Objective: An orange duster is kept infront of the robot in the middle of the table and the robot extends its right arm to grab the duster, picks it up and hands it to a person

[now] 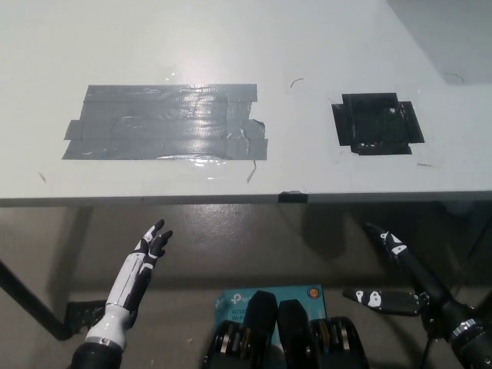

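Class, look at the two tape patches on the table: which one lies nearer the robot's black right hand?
The small black tape patch, on the table's right; the large grey tape patch lies left, above the white left hand.

Lab (taped white table [307, 46])

One white table [231, 38]. Two tape patches on it: one grey patch [165, 121] at left, one black patch [377, 124] at right. Two robot hands below the near edge: one white left hand [138, 273], one black right hand [400, 273].
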